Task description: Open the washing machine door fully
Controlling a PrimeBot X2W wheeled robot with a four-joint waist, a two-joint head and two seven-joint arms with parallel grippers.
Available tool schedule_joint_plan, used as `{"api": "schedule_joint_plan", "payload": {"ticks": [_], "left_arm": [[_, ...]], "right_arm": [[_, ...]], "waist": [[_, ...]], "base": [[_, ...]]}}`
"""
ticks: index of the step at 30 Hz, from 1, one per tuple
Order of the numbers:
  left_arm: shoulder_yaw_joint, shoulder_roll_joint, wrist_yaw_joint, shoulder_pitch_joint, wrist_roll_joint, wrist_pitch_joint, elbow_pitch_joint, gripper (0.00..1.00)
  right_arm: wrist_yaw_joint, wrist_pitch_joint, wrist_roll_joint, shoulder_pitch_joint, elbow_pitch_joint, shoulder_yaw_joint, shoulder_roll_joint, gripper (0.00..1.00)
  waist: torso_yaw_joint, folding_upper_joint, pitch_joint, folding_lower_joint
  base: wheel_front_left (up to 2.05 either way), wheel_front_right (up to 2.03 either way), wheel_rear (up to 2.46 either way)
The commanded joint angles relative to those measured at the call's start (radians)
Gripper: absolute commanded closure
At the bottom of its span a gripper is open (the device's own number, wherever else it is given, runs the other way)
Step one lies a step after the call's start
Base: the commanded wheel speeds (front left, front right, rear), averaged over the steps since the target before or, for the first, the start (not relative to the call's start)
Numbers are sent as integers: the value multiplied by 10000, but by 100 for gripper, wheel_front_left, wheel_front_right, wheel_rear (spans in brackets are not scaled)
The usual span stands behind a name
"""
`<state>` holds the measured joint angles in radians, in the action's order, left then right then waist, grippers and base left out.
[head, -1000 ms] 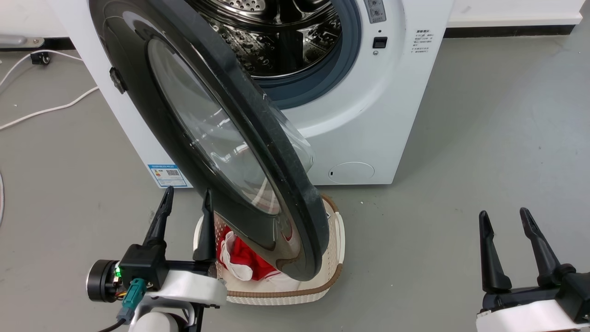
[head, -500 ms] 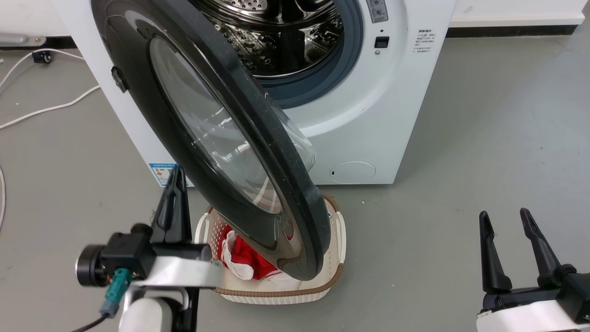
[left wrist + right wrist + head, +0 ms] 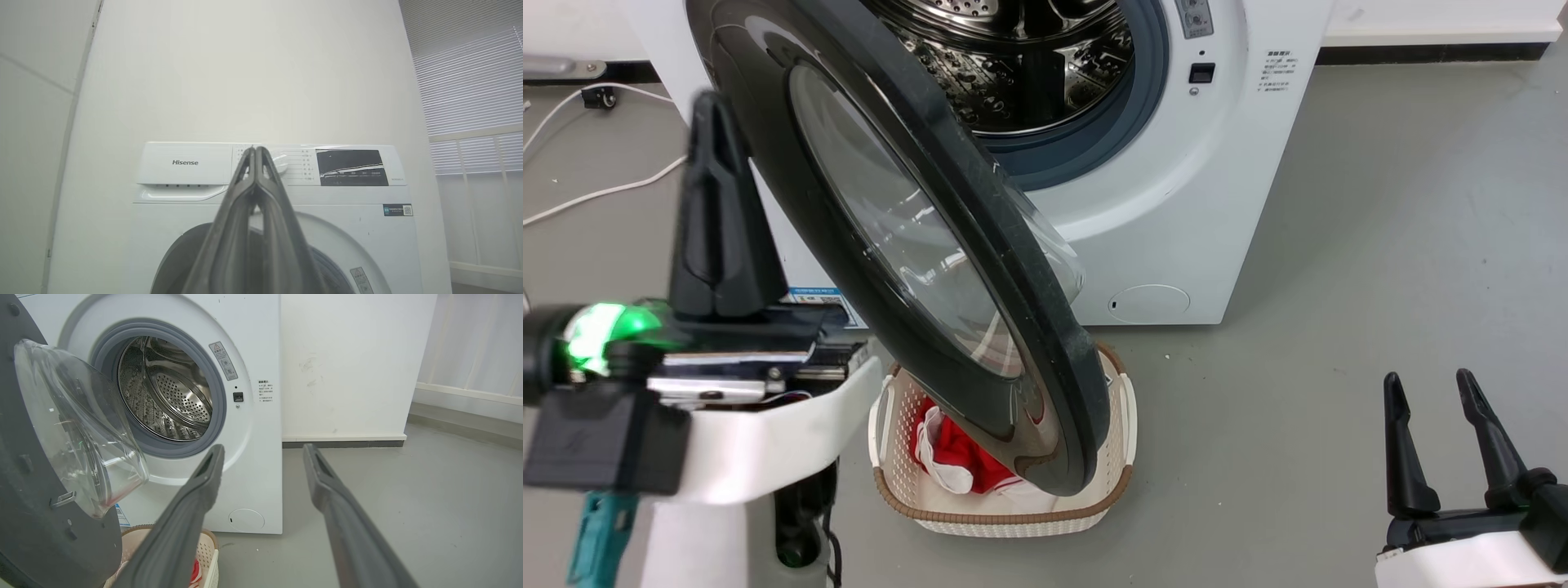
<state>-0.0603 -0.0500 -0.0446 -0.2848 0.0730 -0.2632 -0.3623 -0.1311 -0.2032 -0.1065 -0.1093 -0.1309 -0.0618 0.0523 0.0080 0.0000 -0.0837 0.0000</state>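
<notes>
A white lattice basket (image 3: 996, 523) with a brown rim is set on the grey floor (image 3: 1339, 245), close before a white washing machine (image 3: 1176, 204). Red and white cloth (image 3: 952, 461) is heaped in it. A perforated steel drum (image 3: 1021, 73) is ringed by a grey rubber seal (image 3: 1103, 135). A small round flap (image 3: 1147, 304) is seen low on the machine's front. A white cable (image 3: 596, 196) is trailed across the floor at the left. On the top panel, Hisense lettering (image 3: 185, 162) and a dark display (image 3: 352, 167) are shown. Slatted blinds (image 3: 470, 81) are hung to the right.
</notes>
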Motion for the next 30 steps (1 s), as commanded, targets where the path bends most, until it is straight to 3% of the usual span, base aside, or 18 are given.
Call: {"api": "schedule_joint_plan", "payload": {"ticks": [1, 8, 15, 20, 25, 30], "left_arm": [[-68, -4, -22, -290, -113, -21, -424, 100], [-1219, -4, 342, -943, -150, -21, -1426, 100], [-3776, -5, 1181, -605, 288, 513, -880, 100], [-5381, -70, 1493, -61, 678, 1347, -500, 100], [-6046, -293, 1539, 703, 990, 1999, -144, 100], [-6230, -623, 1181, 1860, 1284, 2511, 557, 100]], "right_arm": [[7, -31, -46, -40, -33, -40, -39, 0], [7, -18, -64, 20, -47, -83, -39, 0], [7, -29, -133, 32, 11, -113, -39, 0], [7, -67, -153, 18, 55, -160, -36, 0], [7, -65, -172, 38, 107, -126, -36, 0], [7, -69, -219, 118, 155, -82, -37, 0]], "waist": [[-10, 0, -21, 0], [-51, 0, -90, 0], [-89, 0, -136, 0], [-45, 0, -177, 0], [-28, 0, -181, 0], [35, 0, -267, 0]], "base": [[0, 0, 0], [0, 0, 0], [0, 0, 0], [0, 0, 0], [0, 0, 0], [0, 0, 0]]}}
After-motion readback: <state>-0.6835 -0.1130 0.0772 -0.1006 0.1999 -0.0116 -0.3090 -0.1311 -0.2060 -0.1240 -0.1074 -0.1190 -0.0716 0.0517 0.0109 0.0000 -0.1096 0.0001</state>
